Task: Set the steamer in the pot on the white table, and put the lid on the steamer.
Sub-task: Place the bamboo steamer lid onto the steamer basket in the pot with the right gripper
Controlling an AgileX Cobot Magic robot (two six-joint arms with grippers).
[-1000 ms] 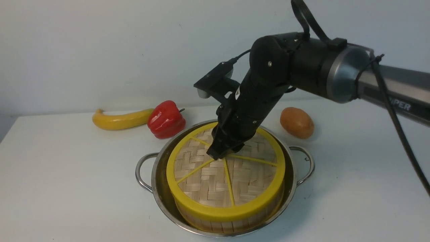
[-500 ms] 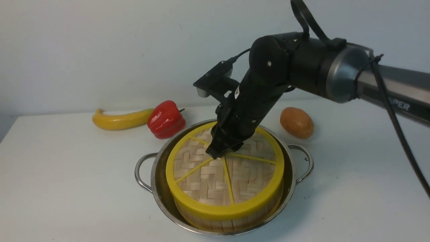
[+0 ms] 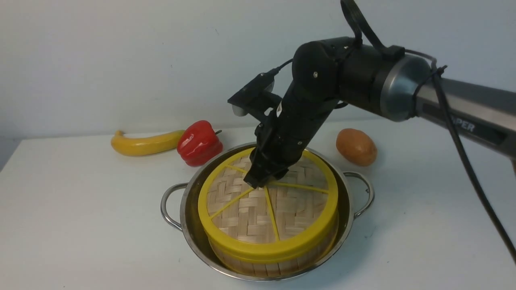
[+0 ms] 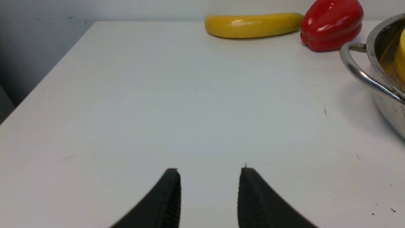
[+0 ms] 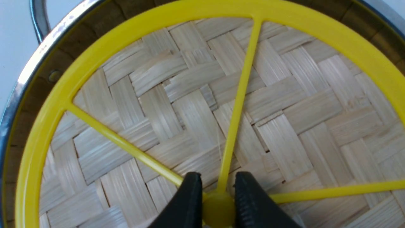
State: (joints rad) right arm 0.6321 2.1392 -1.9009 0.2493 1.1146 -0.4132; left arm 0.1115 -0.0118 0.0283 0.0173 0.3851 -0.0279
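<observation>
The shiny pot stands on the white table with the steamer inside it; only the steamer's bamboo wall shows. The woven lid with its yellow rim lies on top of the steamer. My right gripper reaches down onto the lid's middle. In the right wrist view this gripper is shut on the lid's yellow centre knob. My left gripper hovers open over bare table, to the left of the pot, with nothing between its fingers.
A yellow banana-like fruit and a red pepper lie behind the pot to the left. A brown potato lies behind it to the right. The pot's wire handles stick out at both sides.
My right gripper has shifted slightly left with the lid's knob in it. Lid, steamer and pot have slid a little left with it. The grip is unchanged.
</observation>
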